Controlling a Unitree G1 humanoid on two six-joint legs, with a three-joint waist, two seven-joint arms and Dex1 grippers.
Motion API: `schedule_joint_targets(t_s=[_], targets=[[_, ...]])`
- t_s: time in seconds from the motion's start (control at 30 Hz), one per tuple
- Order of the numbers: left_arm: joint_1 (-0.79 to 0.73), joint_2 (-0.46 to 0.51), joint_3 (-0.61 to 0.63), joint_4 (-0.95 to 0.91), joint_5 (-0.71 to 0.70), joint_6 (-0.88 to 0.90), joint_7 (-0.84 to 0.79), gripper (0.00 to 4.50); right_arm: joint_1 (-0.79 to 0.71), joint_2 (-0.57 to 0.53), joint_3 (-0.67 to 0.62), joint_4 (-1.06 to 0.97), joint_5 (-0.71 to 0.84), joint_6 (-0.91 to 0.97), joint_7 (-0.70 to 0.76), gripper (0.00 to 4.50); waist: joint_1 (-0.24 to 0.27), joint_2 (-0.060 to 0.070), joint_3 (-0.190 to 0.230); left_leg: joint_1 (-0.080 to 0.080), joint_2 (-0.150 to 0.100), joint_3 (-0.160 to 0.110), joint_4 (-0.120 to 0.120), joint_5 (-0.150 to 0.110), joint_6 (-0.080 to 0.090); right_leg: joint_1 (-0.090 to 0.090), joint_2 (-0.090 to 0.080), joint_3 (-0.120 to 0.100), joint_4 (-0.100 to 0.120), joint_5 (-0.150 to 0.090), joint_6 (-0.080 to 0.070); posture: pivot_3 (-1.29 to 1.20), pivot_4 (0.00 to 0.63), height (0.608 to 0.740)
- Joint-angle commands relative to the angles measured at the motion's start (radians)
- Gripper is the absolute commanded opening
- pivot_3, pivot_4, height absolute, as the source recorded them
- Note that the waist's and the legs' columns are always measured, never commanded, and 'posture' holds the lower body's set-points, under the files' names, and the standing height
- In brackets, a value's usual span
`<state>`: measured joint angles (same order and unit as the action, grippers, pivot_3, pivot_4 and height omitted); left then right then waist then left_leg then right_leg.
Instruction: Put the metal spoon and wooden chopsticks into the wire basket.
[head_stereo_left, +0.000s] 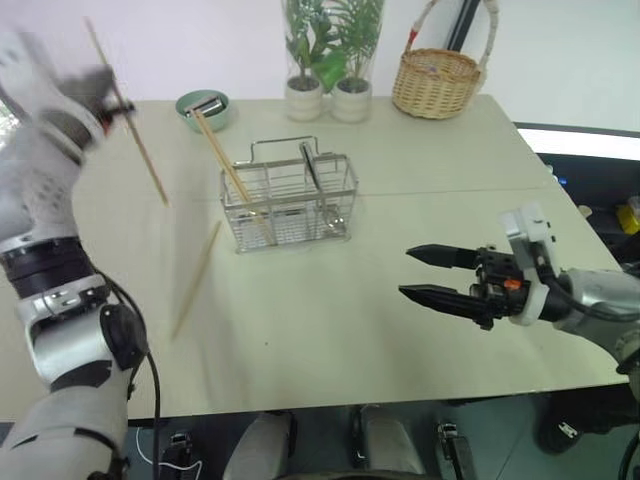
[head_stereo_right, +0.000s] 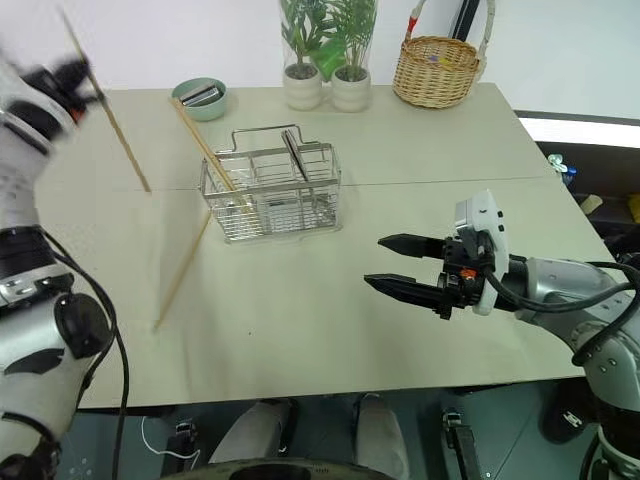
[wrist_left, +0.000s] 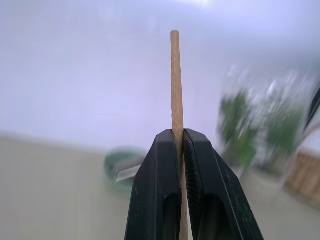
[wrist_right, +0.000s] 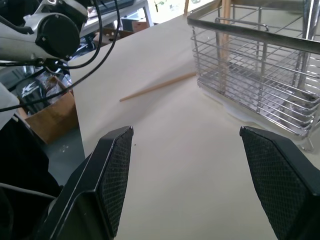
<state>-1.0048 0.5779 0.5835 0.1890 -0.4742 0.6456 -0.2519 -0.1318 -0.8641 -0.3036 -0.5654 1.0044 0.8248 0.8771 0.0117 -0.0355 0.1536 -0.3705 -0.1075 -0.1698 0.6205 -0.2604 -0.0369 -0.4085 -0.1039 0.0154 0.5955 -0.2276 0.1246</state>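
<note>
Centrally on the pale table (head_stereo_left: 330, 330) stands the wire basket (head_stereo_left: 290, 203), a silver mesh caddy with dividers and a low loop handle. One wooden chopstick (head_stereo_left: 228, 170) leans in its left compartment, its upper end rising out toward eleven o'clock. A dark slim handle stands in a compartment toward the right, probably the metal spoon (head_stereo_left: 312, 166), though the bowl is hard to make out through the mesh.

Beyond the basket, at eleven o'clock from it, sits a small green bowl (head_stereo_left: 204, 108) holding something flat and metallic. At twelve o'clock are two glass vases of green plants (head_stereo_left: 330, 60), and at one o'clock a woven wicker basket (head_stereo_left: 436, 80) with a tall handle.

Another chopstick lies flat on the table (head_stereo_left: 197, 280), just left of the wire basket, its long axis running from one o'clock to seven o'clock, near end toward the table's front edge.

A third chopstick (head_stereo_left: 128, 112) is raised above the table at the left, pinched between the closed fingers of the left gripper (wrist_left: 180, 145). It slants from eleven o'clock down to five o'clock.

The right gripper (head_stereo_left: 425, 273) hovers over the table's right side, pointing left toward the basket, jaws spread wide with nothing in them.
</note>
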Motion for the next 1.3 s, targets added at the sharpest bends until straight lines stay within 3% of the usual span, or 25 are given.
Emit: schedule_joint_targets(t_s=[0.03,0.17,0.4,0.8,1.17,1.3], targets=[[-0.079,0.02,0.027,-0.089,-0.089,0.01,0.02,0.07,-0.026,0.005,-0.015,-0.017,0.027,-0.013,-0.018,3.52,0.001,0.0,0.0,0.0,0.0,0.0,0.001,-0.001,0.001,0.0,0.0,0.0,0.0,0.0,0.0,0.0,0.15,0.71],[-0.127,0.016,-0.025,-0.114,-0.121,0.026,0.016,0.07,-0.027,0.007,-0.015,-0.015,0.029,-0.013,-0.026,3.52,0.004,0.0,0.0,0.001,0.0,0.0,0.002,-0.001,0.003,0.002,0.002,0.0,0.001,0.001,0.001,0.0,0.15,0.71],[-0.099,-0.112,-0.108,-0.175,-0.178,0.045,0.027,0.07,-0.049,0.039,-0.026,-0.027,0.047,-0.02,-0.09,3.52,0.019,0.0,0.0,0.0,0.0,-0.001,0.007,-0.002,0.004,0.003,0.002,0.0,0.001,0.001,0.001,0.0,0.15,0.71],[-0.015,-0.221,-0.225,-0.165,-0.131,-0.054,0.021,0.07,0.024,0.045,-0.071,-0.09,0.092,-0.026,-0.181,3.52,0.029,0.001,-0.001,-0.001,0.0,0.0,0.007,-0.002,0.005,0.002,0.002,0.0,0.001,0.001,0.001,0.0,0.15,0.71],[0.151,-0.306,-0.356,-0.205,-0.008,-0.196,0.021,0.07,0.017,0.046,-0.064,-0.073,0.096,-0.038,-0.228,3.52,0.029,0.001,-0.001,-0.001,0.0,0.0,0.008,-0.003,0.005,0.003,0.002,0.0,0.0,0.001,0.001,0.0,0.15,0.71],[0.167,-0.314,-0.35,-0.209,-0.015,-0.205,0.022,1.48,0.011,0.044,-0.064,-0.062,0.095,-0.038,-0.226,3.52,0.029,0.001,-0.001,-0.001,0.0,0.0,0.008,-0.003,0.005,0.003,0.002,0.0,0.0,0.001,0.001,0.0,0.15,0.71]])
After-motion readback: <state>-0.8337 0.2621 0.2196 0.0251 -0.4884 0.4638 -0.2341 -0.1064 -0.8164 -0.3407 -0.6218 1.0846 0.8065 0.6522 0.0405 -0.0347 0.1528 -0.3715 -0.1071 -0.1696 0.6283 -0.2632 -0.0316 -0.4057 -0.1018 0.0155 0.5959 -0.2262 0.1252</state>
